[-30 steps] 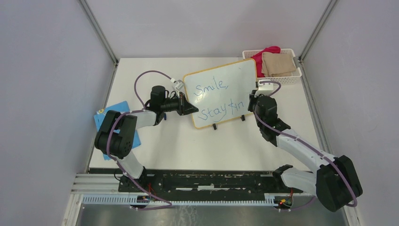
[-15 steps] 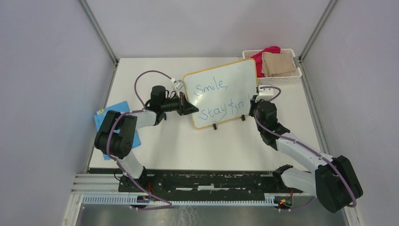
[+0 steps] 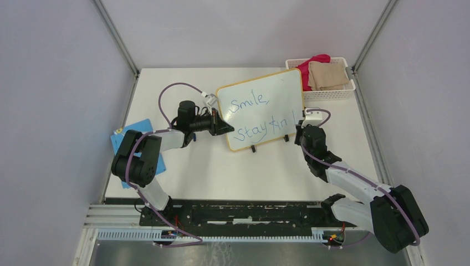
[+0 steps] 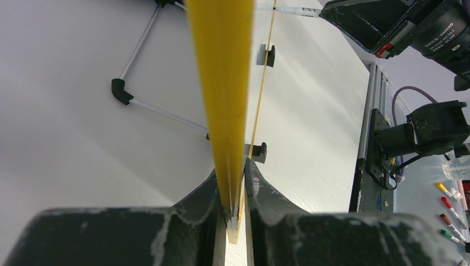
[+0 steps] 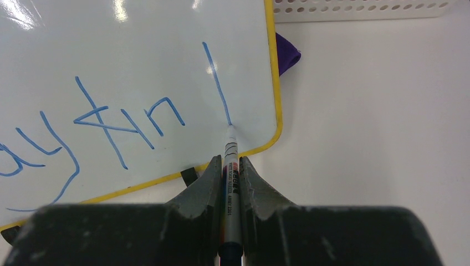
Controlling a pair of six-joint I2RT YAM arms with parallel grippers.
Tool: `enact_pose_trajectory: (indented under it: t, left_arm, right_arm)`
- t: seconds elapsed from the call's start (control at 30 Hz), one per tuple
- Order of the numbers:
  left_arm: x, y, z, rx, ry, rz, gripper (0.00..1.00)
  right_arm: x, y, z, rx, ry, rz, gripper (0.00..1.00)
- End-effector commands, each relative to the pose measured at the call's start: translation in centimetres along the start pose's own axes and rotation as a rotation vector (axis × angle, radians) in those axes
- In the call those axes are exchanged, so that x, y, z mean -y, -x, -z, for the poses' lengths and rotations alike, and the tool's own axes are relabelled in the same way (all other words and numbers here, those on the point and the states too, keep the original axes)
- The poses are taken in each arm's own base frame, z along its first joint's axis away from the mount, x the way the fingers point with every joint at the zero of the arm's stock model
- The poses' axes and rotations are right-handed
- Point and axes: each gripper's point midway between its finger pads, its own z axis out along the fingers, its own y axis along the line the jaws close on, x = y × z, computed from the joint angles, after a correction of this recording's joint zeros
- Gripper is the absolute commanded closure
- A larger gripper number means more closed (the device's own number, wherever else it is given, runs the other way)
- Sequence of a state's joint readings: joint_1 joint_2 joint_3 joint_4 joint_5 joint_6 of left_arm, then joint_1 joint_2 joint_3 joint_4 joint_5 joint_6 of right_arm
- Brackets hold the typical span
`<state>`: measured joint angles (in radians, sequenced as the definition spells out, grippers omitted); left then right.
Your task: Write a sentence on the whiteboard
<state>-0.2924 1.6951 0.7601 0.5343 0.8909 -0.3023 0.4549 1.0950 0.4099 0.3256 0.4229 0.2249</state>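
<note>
Both are clamping narrowly: left gripper (image 4: 233, 185) pinching the stiff, light whiteboard (image 3: 260, 108) by its left frame, right gripper (image 5: 231, 166) squeezing the marker (image 5: 230, 148).

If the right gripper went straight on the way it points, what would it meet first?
Probably the whiteboard: the marker in the right gripper touches it near the lower right corner.

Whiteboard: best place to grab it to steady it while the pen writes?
Pinch the yellow frame on its left edge, coming from the left, one finger on each face. The whiteboard stands propped on small feet, so that thin edge is exposed, and the marker in the right hand works the lower right corner. The left hand grips there now.
</note>
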Motion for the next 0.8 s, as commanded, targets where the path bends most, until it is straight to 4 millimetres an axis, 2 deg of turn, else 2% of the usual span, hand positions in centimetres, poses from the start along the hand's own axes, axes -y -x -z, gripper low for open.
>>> enact_pose_trajectory:
  t: [0.0, 0.37, 0.77]
  left_arm:
    - [-1.1, -1.5, -0.2, -0.045, 0.063, 0.002, 0.98]
    - [-1.1, -1.7, -0.2, -0.049, 0.062, 0.003, 0.98]
    - [-1.0, -1.7, -0.2, -0.050, 0.060, 0.004, 0.98]
  right_arm:
    - [-0.4, 1.5, -0.1, 0.037, 0.016, -0.040, 1.00]
    - [-1.1, 5.4, -0.7, 0.100, 0.018, -0.052, 1.00]
    - [-2.6, 5.4, -0.6, 0.103, 0.102, -0.055, 1.00]
